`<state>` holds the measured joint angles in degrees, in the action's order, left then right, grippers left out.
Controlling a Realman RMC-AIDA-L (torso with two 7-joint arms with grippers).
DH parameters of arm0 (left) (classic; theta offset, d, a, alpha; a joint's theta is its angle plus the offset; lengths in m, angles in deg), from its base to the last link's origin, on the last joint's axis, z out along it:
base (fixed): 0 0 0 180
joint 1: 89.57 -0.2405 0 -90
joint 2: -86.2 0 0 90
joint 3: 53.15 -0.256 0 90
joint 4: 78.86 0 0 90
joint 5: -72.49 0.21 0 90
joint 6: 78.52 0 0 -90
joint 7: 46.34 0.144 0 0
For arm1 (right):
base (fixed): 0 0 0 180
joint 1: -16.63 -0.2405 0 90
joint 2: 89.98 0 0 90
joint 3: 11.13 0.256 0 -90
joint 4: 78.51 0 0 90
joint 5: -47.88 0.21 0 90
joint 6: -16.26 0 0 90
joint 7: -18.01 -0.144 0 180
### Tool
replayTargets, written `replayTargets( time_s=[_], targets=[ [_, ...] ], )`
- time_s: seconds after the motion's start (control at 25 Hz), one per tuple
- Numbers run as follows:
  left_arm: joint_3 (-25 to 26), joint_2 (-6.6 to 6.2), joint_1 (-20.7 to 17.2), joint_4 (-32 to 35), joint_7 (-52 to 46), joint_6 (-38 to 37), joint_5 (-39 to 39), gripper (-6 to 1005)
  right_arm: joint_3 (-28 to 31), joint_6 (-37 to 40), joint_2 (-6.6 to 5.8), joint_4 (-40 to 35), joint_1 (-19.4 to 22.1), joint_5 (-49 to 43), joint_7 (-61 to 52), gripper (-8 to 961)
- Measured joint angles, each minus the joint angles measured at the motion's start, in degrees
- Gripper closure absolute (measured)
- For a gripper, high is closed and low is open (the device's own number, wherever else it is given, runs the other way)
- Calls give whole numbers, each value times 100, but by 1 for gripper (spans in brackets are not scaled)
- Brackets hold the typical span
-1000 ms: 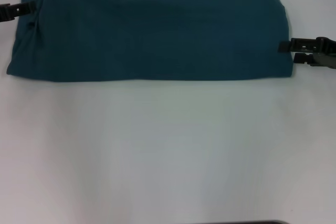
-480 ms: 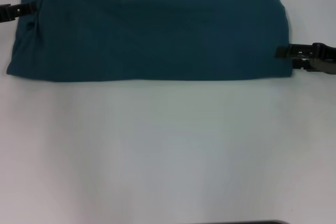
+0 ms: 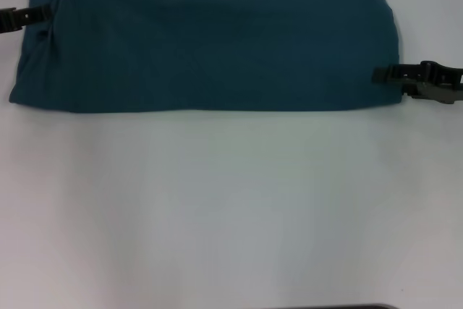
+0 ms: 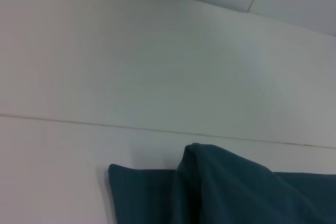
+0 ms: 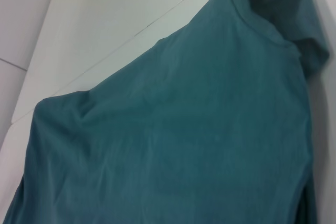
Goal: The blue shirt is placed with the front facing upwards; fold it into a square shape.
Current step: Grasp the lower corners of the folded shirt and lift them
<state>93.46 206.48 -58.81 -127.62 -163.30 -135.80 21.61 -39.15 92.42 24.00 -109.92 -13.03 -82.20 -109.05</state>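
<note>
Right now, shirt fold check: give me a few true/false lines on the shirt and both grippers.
1. The shirt lies as a wide folded band at the far side of the table. True.
2. The chest lettering faces up. False: only plain teal fabric shows, no lettering in any view.
3. The right gripper is at the shirt's right edge, near its front corner. True.
4. The left gripper is parked at the table's near edge. False: it is at the shirt's left edge, toward the far corner.
5. The shirt is already a square. False: it is much wider than deep.
</note>
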Motion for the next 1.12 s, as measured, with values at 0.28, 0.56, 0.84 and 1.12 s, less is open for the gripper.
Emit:
replayTargets(
  time_s=[0.28, 0.56, 0.84, 1.12],
  targets=[
    [0, 1, 0, 9, 4, 5, 0, 96, -23, -65, 0, 3, 5, 0, 67, 282],
    [0, 2, 0, 9, 7, 7, 3, 96, -22, -78, -15, 7, 5, -1, 70, 547],
    [0, 2, -3, 39, 8, 7, 8, 96, -19, -84, -22, 12, 11, -1, 70, 889],
    [-5, -28, -57, 81, -24, -178, 130, 95, -19, -85, -36, 12, 13, -1, 76, 941]
  ],
)
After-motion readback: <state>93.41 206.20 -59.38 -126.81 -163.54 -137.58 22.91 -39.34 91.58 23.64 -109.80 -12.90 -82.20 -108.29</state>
